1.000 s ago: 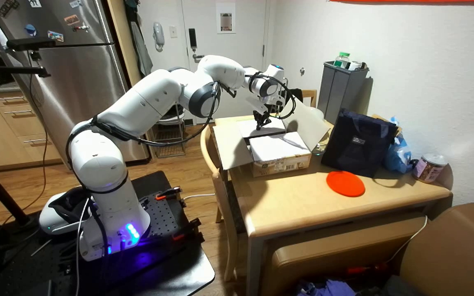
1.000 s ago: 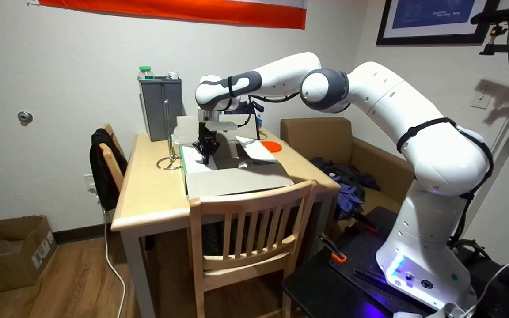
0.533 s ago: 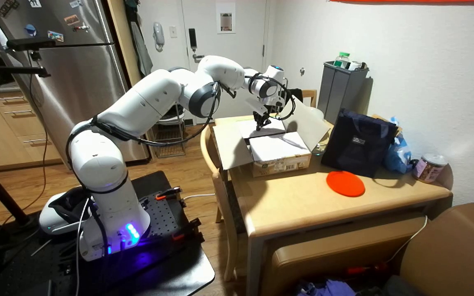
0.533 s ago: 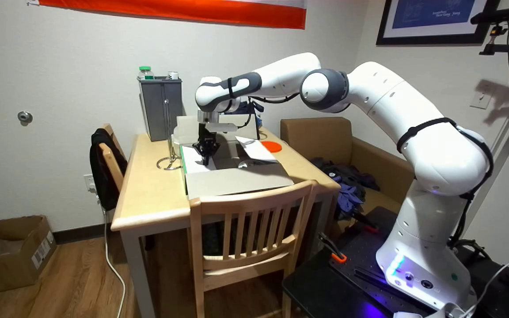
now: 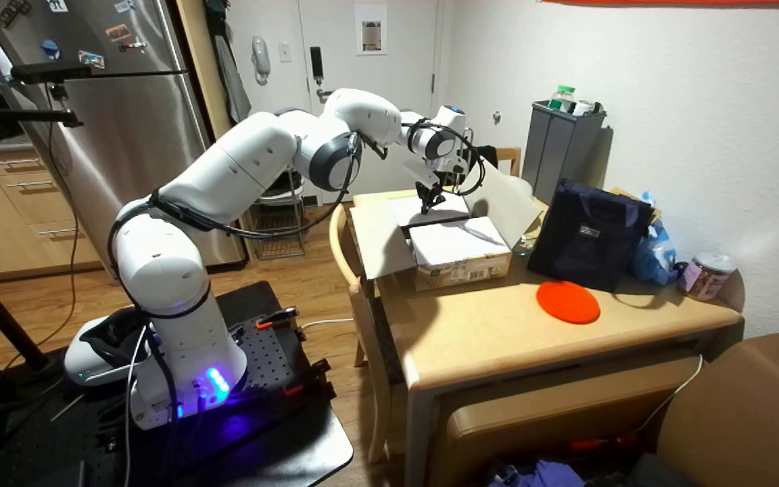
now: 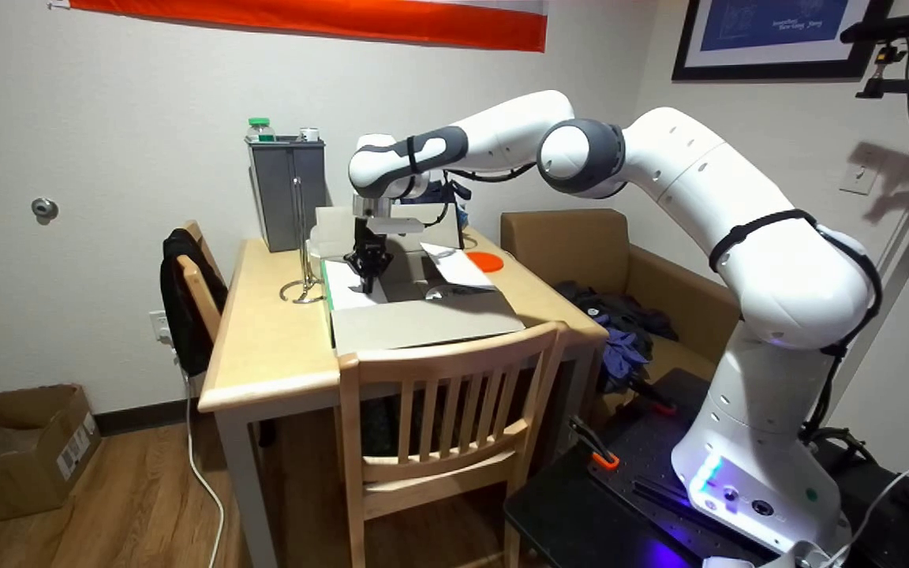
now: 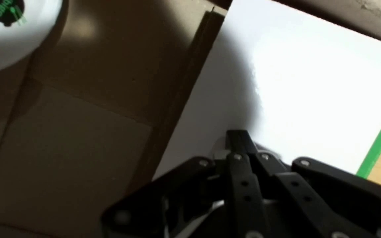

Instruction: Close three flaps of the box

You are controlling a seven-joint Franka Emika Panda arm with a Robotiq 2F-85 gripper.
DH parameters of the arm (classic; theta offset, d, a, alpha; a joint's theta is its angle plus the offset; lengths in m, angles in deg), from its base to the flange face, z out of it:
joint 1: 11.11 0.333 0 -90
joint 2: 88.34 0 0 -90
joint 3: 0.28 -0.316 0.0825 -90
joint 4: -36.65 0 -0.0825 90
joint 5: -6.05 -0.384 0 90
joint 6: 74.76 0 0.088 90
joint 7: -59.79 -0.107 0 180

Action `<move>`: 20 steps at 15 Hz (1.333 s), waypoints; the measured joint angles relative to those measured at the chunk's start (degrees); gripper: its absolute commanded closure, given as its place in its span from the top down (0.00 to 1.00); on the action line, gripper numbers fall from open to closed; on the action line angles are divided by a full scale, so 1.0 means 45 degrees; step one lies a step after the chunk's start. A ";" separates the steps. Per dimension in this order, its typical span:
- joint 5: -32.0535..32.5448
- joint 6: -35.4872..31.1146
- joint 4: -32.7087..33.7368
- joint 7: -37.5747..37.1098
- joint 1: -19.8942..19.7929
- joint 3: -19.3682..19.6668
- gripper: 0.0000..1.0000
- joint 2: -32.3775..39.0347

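Note:
The box (image 5: pixel 464 272) stands on the table, its brown inside (image 7: pixel 94 138) partly uncovered in the wrist view. My gripper (image 6: pixel 368 289) is shut with nothing between its fingertips, right over a white-faced flap (image 7: pixel 309 82) that lies about level, folded inward. Whether the tips touch it I cannot tell. An opposite white-faced flap (image 6: pixel 458 267) also leans inward over the opening, its inner edge raised. Toward the chair, another flap (image 6: pixel 423 322) spreads outward. The flap at the far side (image 5: pixel 501 203) stands up, tilted outward.
Inside the box is a white round container (image 7: pixel 18 33). A black bag (image 5: pixel 589 233), a red disc (image 5: pixel 567 302) and a jar (image 5: pixel 706 276) share the table (image 5: pixel 498 338). A metal stand (image 6: pixel 302 244) rises beside the box; a wooden chair (image 6: pixel 450 355) backs onto it.
My gripper has stayed about where it was, with the elbow lifting a little. The flaps look the same throughout.

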 measured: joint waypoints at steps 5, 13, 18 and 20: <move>0.0400 -0.0266 -0.0946 0.0000 0.0167 0.0000 0.01 -0.1036; -0.0245 -0.0357 -0.1259 0.0043 0.0601 0.0680 0.00 -0.1392; -0.0514 -0.0593 -0.0725 0.0043 0.0783 0.1055 0.00 -0.1404; -0.0563 -0.0740 -0.0472 0.0043 0.0799 0.1154 0.00 -0.1409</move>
